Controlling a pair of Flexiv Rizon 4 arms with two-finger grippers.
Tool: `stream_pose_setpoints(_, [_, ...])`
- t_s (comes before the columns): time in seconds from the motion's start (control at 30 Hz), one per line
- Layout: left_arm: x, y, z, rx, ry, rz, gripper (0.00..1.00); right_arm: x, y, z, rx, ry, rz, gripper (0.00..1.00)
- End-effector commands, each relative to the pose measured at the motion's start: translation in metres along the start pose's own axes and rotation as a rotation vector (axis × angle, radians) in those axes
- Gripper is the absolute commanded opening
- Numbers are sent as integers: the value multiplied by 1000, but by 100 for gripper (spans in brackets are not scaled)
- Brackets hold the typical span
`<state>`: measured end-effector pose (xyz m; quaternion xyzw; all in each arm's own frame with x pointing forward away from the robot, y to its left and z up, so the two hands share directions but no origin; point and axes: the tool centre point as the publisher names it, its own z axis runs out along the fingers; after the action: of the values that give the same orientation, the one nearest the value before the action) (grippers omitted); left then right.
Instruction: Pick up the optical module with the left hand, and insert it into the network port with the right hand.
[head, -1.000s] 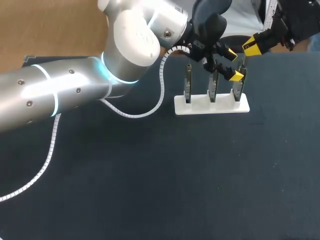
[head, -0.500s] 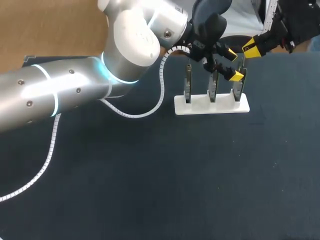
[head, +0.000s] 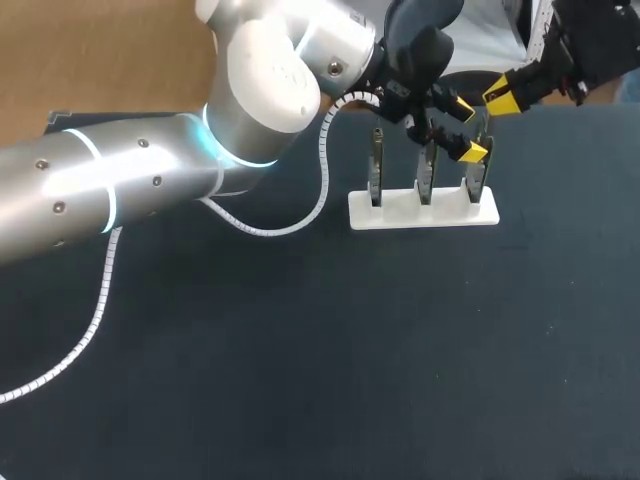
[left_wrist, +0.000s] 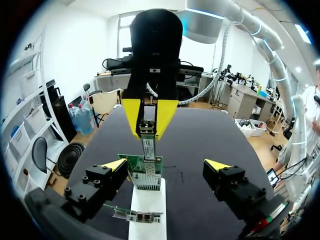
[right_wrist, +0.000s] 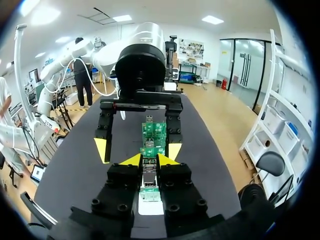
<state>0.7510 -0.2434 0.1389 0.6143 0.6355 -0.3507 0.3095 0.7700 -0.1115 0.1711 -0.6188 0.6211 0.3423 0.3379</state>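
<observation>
"Where is the optical module (left_wrist: 148, 148)?"

"Pinched between the yellow tips of the right gripper (right_wrist: 150, 160), whose fingers are closed tight on its upper end. It stands upright, its lower end at the network port (left_wrist: 147, 180) of the green board (left_wrist: 135, 167)."

"And that board?"

"Upright in the right end of the white stand (head: 422, 211), near the far edge of the tabletop (head: 300, 350)."

"The left gripper (left_wrist: 166, 165)?"

"Spread wide, holding nothing. It has one finger on each side of that board, and the module is in the gap between them, touching neither. How deep the module sits in the port, I cannot tell."
</observation>
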Motion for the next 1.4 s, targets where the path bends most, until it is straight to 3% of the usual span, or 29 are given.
stream_pose_setpoints(0.03, [-1, 1, 0, 3, 3, 0, 100, -1, 0, -2, 10, -4, -11, 0])
stream_pose_setpoints(1.4, [-1, 1, 0, 3, 3, 0, 100, -1, 0, -1, -5, 14, -51, 0])
